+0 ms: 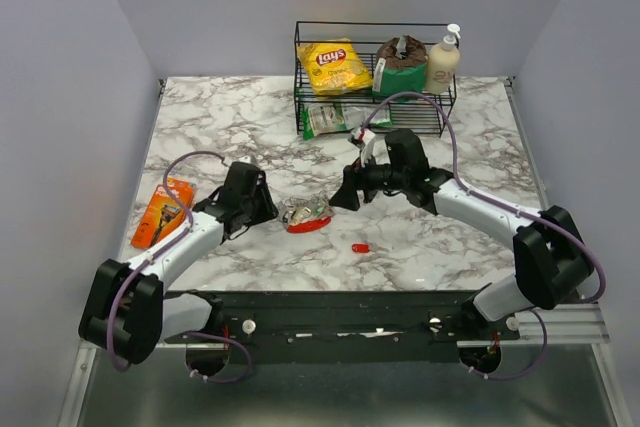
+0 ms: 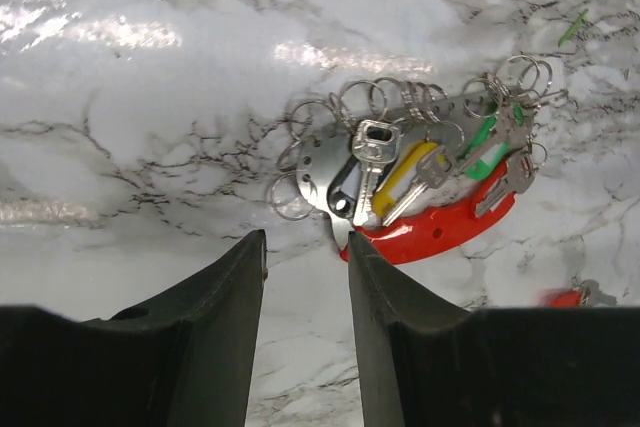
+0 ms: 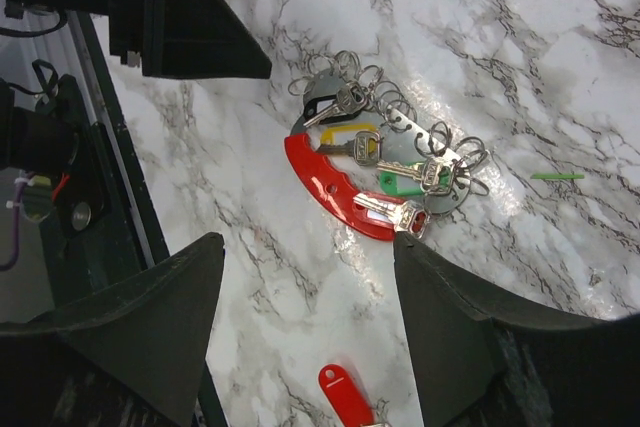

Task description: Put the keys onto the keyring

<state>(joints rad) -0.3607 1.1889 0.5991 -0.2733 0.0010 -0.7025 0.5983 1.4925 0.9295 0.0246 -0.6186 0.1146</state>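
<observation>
Left end effector (image 2: 305, 247): fingers partly apart with nothing between them, tips aimed at the bunch, just beside the red curved bar (image 2: 440, 232).
Right end effector (image 3: 308, 247): fingers wide apart and empty, on the opposite side of the bunch.
Lone red tag (image 1: 360, 247): flat on the marble tabletop (image 1: 250, 127), apart from the bunch, nearer the arm bases.
Keyring (image 2: 290, 195): thin metal ring among several fanned along the silvery-grey flat piece (image 2: 325, 172), mid-tabletop between both end effectors.
Keys (image 2: 375, 152): heaped on the bar and flat piece with yellow and green tags; whether each is threaded, cannot tell.
Razor pack (image 1: 163, 210): orange, by the left arm.
Wire basket (image 1: 372, 129): far edge, holding a yellow chip bag (image 1: 335, 67) and a pump bottle (image 1: 442, 62).
</observation>
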